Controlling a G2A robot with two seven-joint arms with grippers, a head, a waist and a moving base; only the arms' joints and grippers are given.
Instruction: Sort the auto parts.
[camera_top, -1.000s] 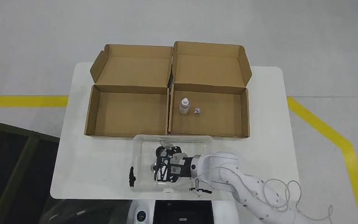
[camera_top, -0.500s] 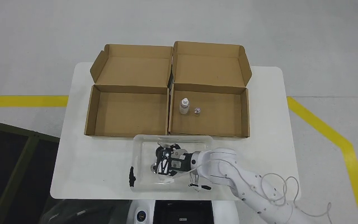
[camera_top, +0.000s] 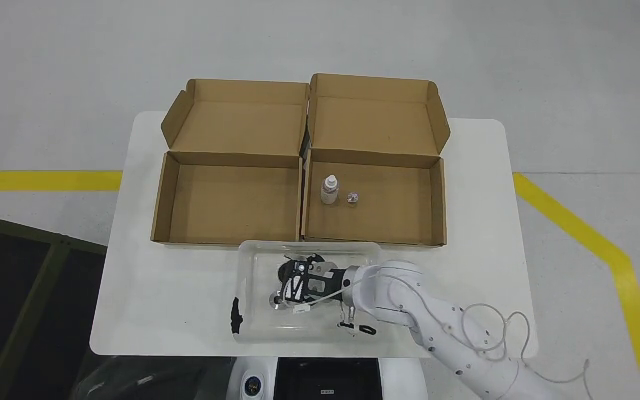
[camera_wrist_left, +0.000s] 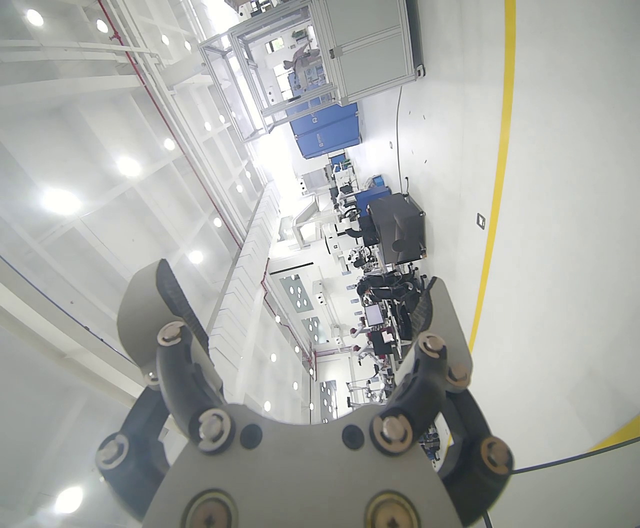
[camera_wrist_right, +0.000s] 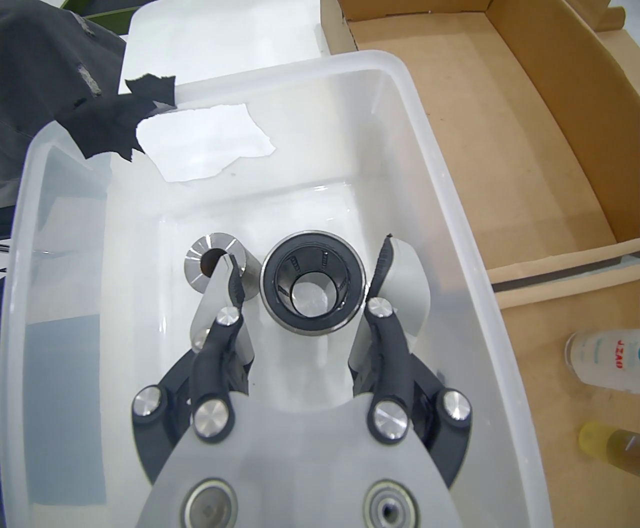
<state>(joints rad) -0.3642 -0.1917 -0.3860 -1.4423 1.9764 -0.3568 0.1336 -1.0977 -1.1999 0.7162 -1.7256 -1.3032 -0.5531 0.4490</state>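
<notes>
White table (camera_top: 480, 180) in the top view carries two open cardboard boxes, the left box (camera_top: 228, 205) bare, the right box (camera_top: 400, 205) holding a small bottle (camera_top: 329, 189); nearer the robot sits a clear bin (camera_top: 310, 244), and the right gripper (camera_top: 295, 290) is down inside it; I judge the step in hand to be a pick from the bin, with the sorting barely begun.

Left wrist view: the left gripper (camera_wrist_left: 292, 287) points out across the hall, its fingers spread wide with nothing between them; it is well apart from the work.

Right wrist view: the right gripper (camera_wrist_right: 309, 265) has its fingers (camera_wrist_right: 400, 280) spread to either side of a black-rimmed bearing (camera_wrist_right: 312, 287) that stands on end on the floor of the clear bin (camera_wrist_right: 430, 165); one finger slots between the bearing and a silver sleeve (camera_wrist_right: 197, 250) just beside it, the other stands between the bearing and the bin wall; both pads look close to the bearing's rim, though I cannot tell whether they touch; nothing is pinched yet. The next move, as I read it, calls for closing squarely on the bearing without nudging the sleeve, lifting it straight up past the bin wall, then carrying it to a box.
</notes>
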